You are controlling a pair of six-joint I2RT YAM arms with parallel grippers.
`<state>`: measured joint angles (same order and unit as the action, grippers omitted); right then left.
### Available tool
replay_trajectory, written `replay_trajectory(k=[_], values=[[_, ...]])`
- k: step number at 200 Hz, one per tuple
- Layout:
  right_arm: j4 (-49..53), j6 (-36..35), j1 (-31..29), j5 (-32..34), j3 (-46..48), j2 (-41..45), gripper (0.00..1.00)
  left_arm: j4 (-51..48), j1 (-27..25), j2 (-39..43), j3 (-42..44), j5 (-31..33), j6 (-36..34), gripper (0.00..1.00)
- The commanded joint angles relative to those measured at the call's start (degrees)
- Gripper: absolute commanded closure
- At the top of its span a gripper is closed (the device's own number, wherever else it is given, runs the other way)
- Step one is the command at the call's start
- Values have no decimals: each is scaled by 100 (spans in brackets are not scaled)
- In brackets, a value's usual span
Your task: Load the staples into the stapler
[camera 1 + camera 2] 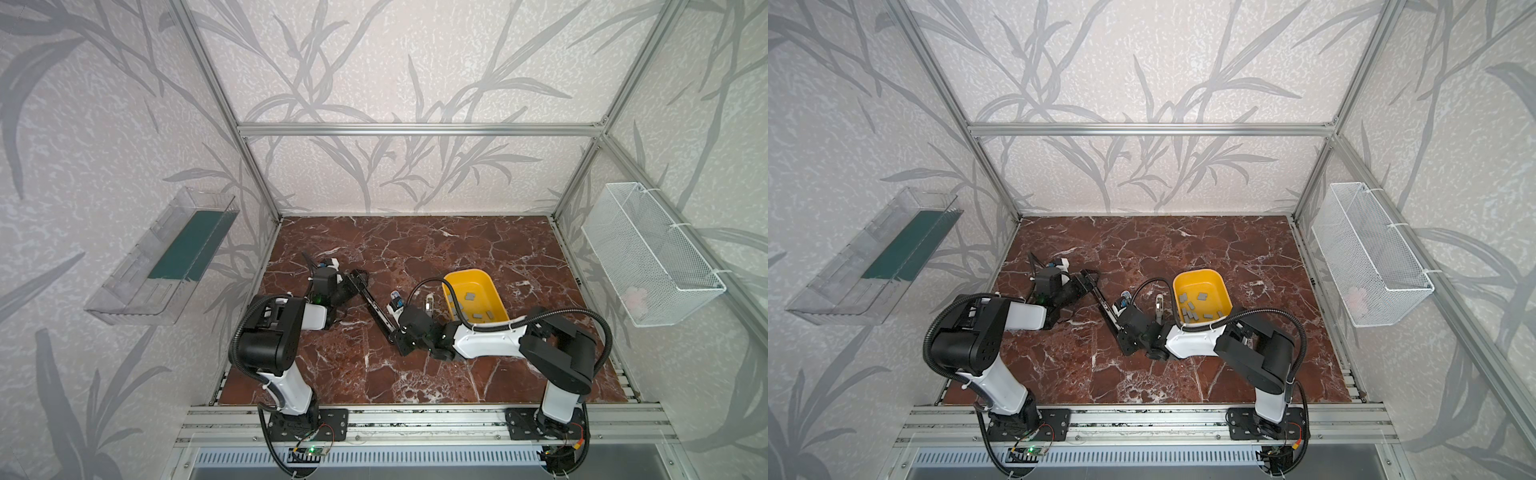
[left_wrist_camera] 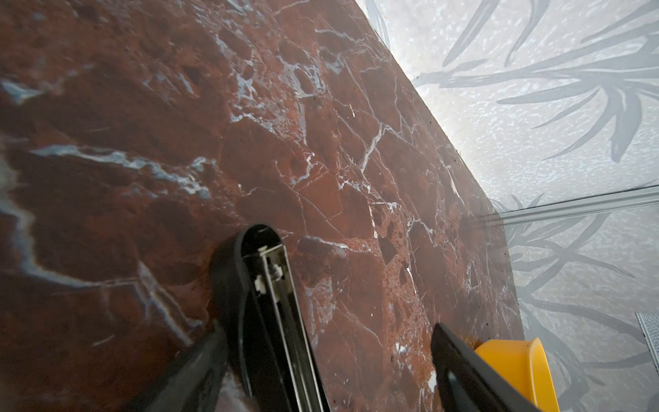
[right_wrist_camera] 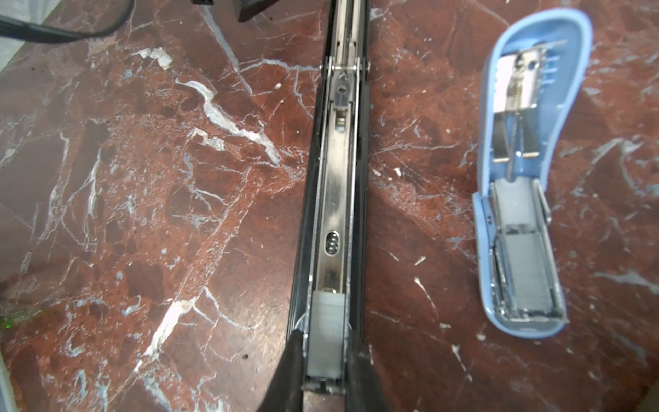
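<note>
A long black stapler [image 1: 376, 309] [image 1: 1104, 305] lies opened out flat on the marble table. My right gripper [image 1: 395, 334] [image 3: 324, 385] is shut on its near end, one finger on each side of the metal channel [image 3: 338, 178]. A grey strip of staples [image 3: 322, 335] sits in that channel between the fingers. My left gripper [image 1: 357, 280] [image 2: 328, 331] stands open around the stapler's far end [image 2: 271, 285], which lies close to one finger [image 2: 199, 371]. More staples [image 1: 469, 297] [image 1: 1200, 297] lie in the yellow tray [image 1: 494, 286].
A small blue stapler [image 3: 524, 232] [image 1: 428, 301] lies open beside the black one, staples in its channel. The yellow tray [image 2: 517, 371] stands just beyond the right forearm. A clear bin [image 1: 162, 257] hangs on the left wall, a white wire basket [image 1: 656, 257] on the right wall.
</note>
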<state>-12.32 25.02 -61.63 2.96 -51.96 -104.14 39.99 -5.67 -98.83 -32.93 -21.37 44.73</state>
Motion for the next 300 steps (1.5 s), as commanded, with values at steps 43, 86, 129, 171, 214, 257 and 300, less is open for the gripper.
replay_trajectory(k=[43,86,129,171,214,257,300], values=[[-402,-520,-186,-246,133,23,100,592,56,341,-8,-635,-462,16],[-492,-616,-181,-237,169,5,100,1079,-24,674,129,-1179,-890,22],[-632,-593,-191,-68,231,51,100,1174,-129,718,193,-1235,-1187,25],[-761,-651,-191,54,287,84,100,1960,-231,740,549,-1111,-1175,30],[-2063,-939,-190,160,838,66,95,1263,-685,1426,770,-431,-1988,30],[-2676,-1173,-192,210,1079,120,75,470,-1129,1893,805,490,-2707,30],[-3183,-1234,-185,290,1543,383,60,299,-1188,1937,790,594,-2898,30]])
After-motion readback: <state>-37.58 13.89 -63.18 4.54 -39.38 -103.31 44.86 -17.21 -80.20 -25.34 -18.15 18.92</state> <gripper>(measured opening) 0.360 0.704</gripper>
